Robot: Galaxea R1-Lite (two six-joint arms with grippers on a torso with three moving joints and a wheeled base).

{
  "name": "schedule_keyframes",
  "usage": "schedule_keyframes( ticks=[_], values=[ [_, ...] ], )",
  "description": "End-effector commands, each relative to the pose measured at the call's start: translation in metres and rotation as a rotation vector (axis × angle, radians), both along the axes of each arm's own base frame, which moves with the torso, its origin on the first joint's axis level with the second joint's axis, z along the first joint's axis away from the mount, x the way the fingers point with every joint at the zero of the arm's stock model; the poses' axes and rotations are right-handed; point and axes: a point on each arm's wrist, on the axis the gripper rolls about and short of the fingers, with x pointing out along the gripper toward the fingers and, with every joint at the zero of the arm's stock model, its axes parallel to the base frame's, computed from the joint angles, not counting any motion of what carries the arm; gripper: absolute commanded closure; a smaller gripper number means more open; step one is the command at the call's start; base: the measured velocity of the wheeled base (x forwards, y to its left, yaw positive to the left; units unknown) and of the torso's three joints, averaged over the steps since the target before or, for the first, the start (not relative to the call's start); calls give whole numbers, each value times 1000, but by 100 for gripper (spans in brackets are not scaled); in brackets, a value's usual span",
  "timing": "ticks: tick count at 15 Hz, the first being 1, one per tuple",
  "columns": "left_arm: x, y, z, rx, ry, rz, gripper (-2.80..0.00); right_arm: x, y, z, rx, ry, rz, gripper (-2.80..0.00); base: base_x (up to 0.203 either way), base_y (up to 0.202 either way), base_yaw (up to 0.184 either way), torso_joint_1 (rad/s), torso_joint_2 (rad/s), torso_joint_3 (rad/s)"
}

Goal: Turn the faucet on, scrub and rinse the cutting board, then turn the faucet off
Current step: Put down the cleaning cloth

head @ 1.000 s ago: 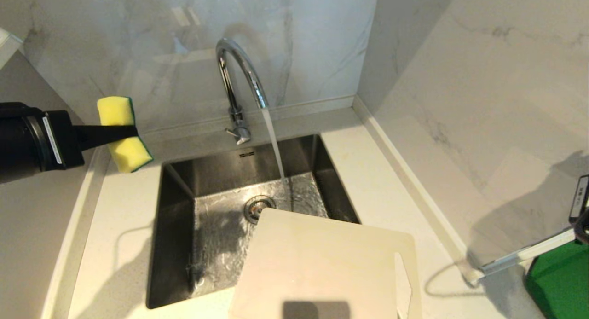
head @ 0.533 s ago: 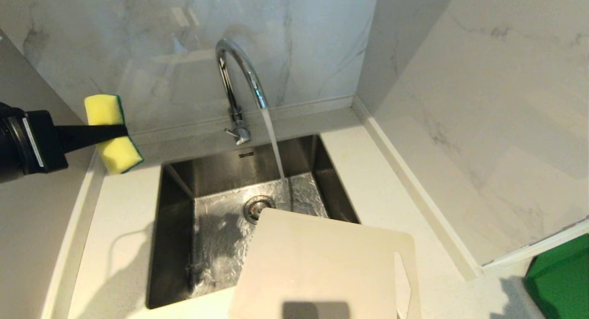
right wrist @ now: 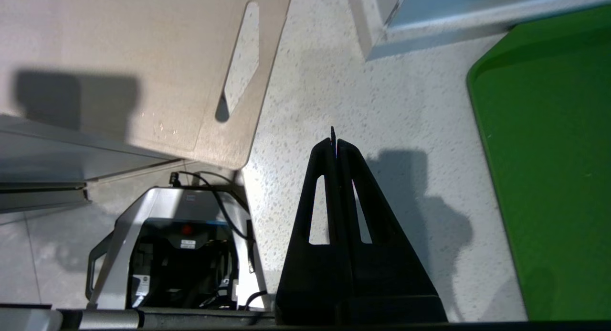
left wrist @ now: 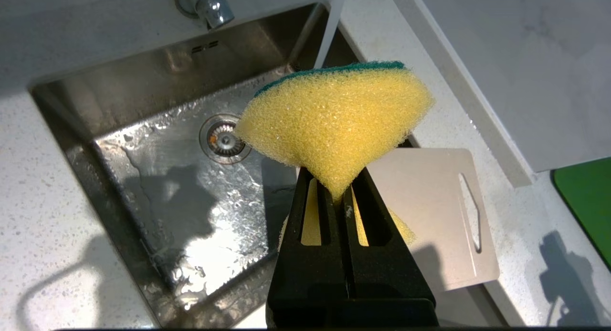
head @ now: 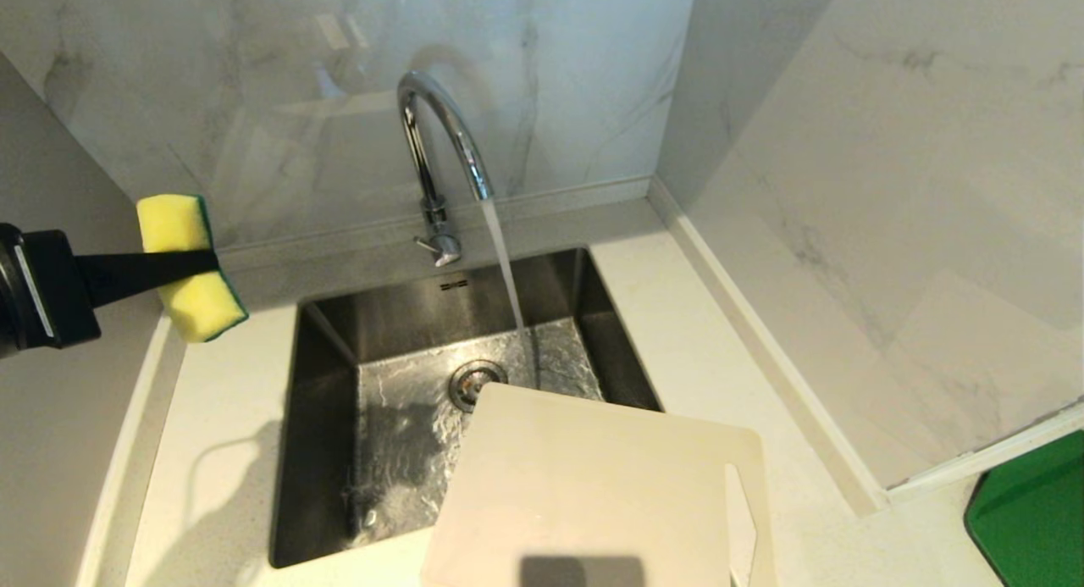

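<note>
faucet running into sink; left gripper clenched on sponge above the counter's left; right gripper clamped empty; cutting board over sink's near right corner, dry-looking, so scrub, rinse, shutoff remain.

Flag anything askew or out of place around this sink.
The cutting board sits skewed, one corner jutting over the sink and outside the faucet's running stream. The sponge is squashed between the left gripper's fingers.
</note>
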Motion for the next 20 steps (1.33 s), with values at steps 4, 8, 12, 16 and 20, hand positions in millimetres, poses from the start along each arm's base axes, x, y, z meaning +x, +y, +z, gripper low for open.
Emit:
schedule_keyframes(
  ticks=[4, 8, 12, 16, 20],
  values=[
    [-14, 7, -6, 54, -31, -7, 0, -22, 0, -35, 33, -111, 18, 0, 0, 0, 0, 0, 0, 0],
    [-27, 14, -7, 48, -48, -3, 0, -25, 0, -66, 34, -144, 17, 0, 0, 0, 0, 0, 0, 0],
    [-31, 16, -11, 53, -37, -3, 0, -19, 0, -70, 31, -192, -6, 0, 0, 0, 0, 0, 0, 0],
    [-30, 15, -8, 48, -51, -3, 0, -16, -1, -70, 80, -231, -46, 0, 0, 0, 0, 0, 0, 0],
    [-31, 15, -9, 75, -66, -13, 0, -8, 0, -70, 50, -377, -22, 0, 0, 0, 0, 0, 0, 0]
  ],
)
